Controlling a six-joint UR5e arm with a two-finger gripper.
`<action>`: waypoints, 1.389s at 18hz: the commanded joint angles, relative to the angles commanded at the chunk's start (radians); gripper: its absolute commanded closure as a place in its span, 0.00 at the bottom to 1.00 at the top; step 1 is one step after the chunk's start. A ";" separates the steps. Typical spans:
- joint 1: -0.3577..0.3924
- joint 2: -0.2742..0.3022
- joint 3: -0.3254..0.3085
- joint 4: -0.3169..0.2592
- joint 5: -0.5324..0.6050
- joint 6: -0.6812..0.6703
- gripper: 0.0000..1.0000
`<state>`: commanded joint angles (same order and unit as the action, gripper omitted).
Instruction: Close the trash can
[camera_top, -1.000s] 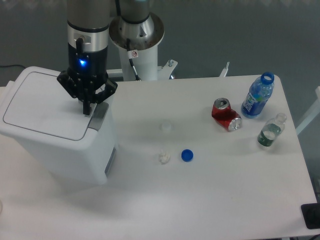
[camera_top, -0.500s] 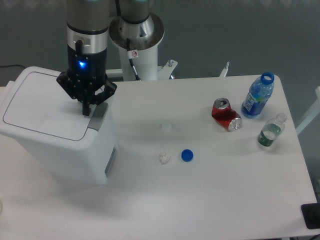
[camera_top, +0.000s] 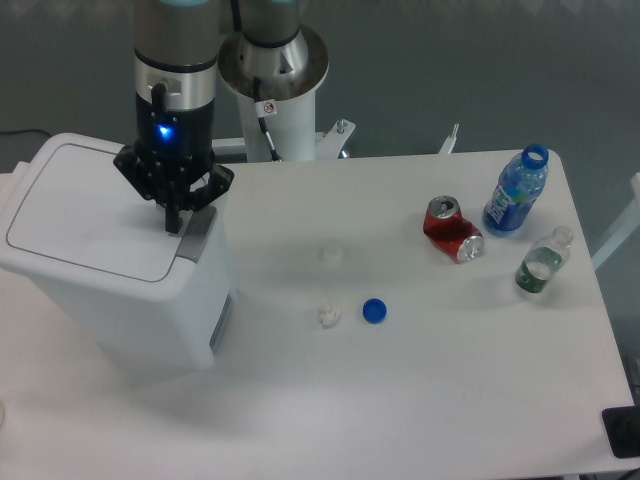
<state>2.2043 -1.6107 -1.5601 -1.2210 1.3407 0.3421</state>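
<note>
The trash can at the left is white all over, with a grey latch tab at its lid's right edge. The gripper is black, and a small blue light glows on the silver-and-black wrist above it. The surface is white. On it lie a crushed red soda can, a blue bottle cap, a blue-labelled open bottle, and a clear bottle with a green label. The floor behind is dark grey.

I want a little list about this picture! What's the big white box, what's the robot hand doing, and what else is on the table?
big white box: trash can, lid lying flat
robot hand: gripper, fingers together, at the lid's right edge by the grey latch tab
drinks: crushed red soda can, blue bottle, clear bottle
small bits: blue cap, white scrap
</note>
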 joint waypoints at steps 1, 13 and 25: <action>0.000 0.002 0.003 -0.002 0.000 0.000 0.95; 0.066 0.008 0.037 0.005 0.002 0.032 0.00; 0.327 -0.018 0.025 0.003 0.050 0.256 0.00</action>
<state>2.5309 -1.6290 -1.5355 -1.2180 1.3910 0.5979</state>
